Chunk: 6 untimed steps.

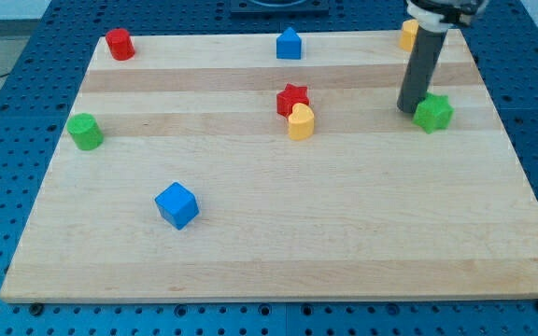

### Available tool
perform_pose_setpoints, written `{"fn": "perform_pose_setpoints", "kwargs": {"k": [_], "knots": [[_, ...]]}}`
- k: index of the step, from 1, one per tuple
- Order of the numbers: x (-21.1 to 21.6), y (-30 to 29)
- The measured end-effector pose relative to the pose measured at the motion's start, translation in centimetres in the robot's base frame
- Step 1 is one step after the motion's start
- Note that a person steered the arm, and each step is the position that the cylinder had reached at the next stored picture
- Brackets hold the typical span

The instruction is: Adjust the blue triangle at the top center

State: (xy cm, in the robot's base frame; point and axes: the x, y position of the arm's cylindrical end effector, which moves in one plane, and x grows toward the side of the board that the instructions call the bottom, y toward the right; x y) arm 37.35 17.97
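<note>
The blue triangle (pixel 290 44) stands at the top centre of the wooden board (pixel 278 233), close to its top edge. My tip (pixel 408 109) is at the view's right, far to the right of and below the blue triangle. It touches the left side of a green star (pixel 433 113).
A red star (pixel 292 98) and a yellow heart (pixel 301 122) sit together at the centre. A red cylinder (pixel 120 44) is at the top left, a green cylinder (pixel 86 132) at the left, a blue cube (pixel 176 205) at the lower left. A yellow block (pixel 408 35) is partly hidden behind the rod.
</note>
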Motion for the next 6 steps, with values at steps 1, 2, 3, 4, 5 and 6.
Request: {"fn": "perform_pose_setpoints", "kwargs": {"k": [1,2,3,4,5,6], "knots": [[1.0,0.5],[1.6,-1.2],[2.7,-4.3],[2.4,-7.0],[-2.7,-6.7],[-8.7,-7.8]]}}
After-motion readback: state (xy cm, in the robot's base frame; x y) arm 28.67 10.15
